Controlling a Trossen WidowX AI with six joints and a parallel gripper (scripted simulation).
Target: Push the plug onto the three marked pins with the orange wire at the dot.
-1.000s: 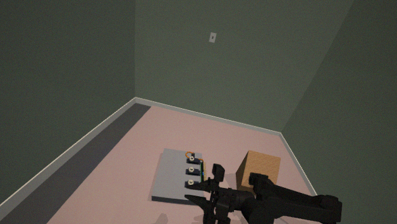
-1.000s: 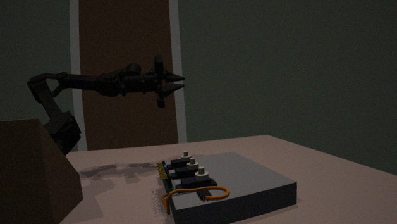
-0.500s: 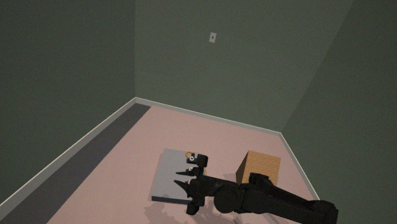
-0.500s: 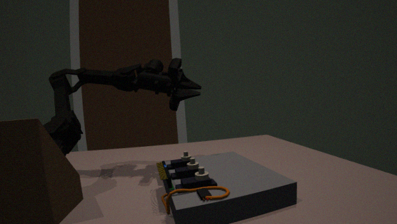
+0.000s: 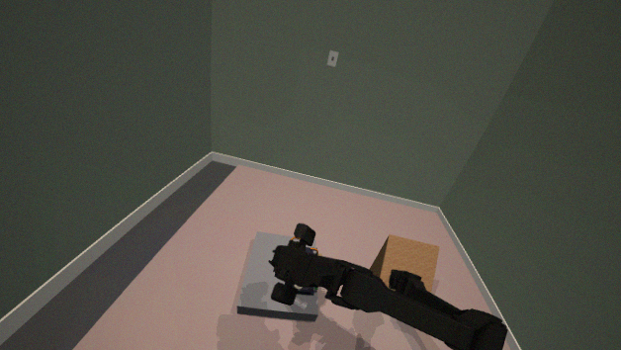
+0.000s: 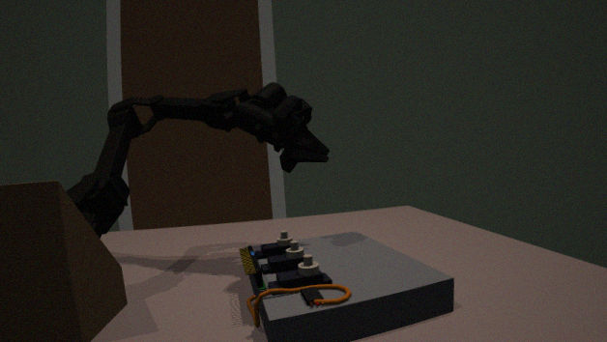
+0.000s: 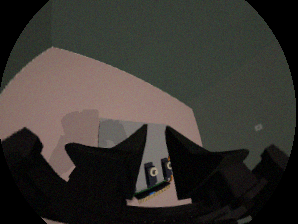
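Observation:
The black plug (image 6: 311, 296) lies on top of the grey holder (image 6: 396, 277) (image 5: 259, 262) in the exterior view, beside the nearest servo. Its orange lead (image 6: 338, 287) loops around it and hangs over the holder's edge. Three dark servos with pale hubs stand in a row; the nearest servo (image 6: 296, 278) is closest to the plug. The yellowish pin row (image 6: 248, 261) (image 7: 155, 194) runs along one edge, with blue and green marks beside it. My gripper (image 6: 329, 155) (image 7: 156, 128) is partly open and empty, high above the holder and tilted downward. The plug's holes and the band's dot cannot be made out.
A wooden block (image 5: 412, 254) (image 6: 29, 256) stands on the pink table (image 5: 198, 237) (image 6: 188, 285), beside the arm and on the pin side of the holder. The arm hides part of the holder in the top view. Walls surround the table.

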